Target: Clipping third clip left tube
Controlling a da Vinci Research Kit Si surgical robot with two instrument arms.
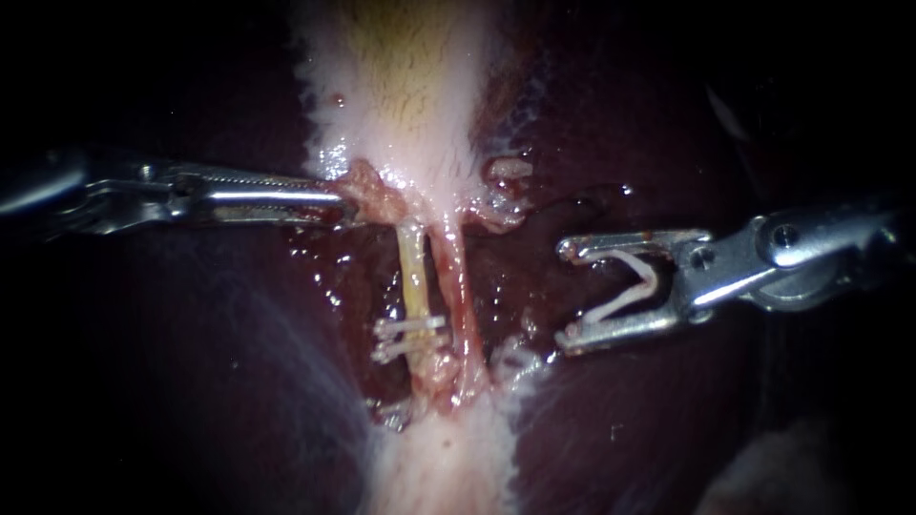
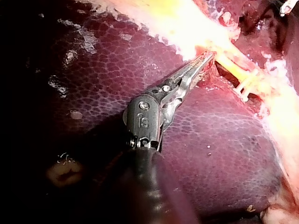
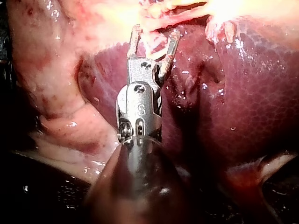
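My left instrument had its jaws clamped on pinkish tissue at the gallbladder neck, the yellowish left tube carried two clips low down, and, well right of it, my right instrument held an open white clip in wide-spread jaws.

A surgical lab bench, shown by exposed liver, gallbladder and a tube bearing clips.
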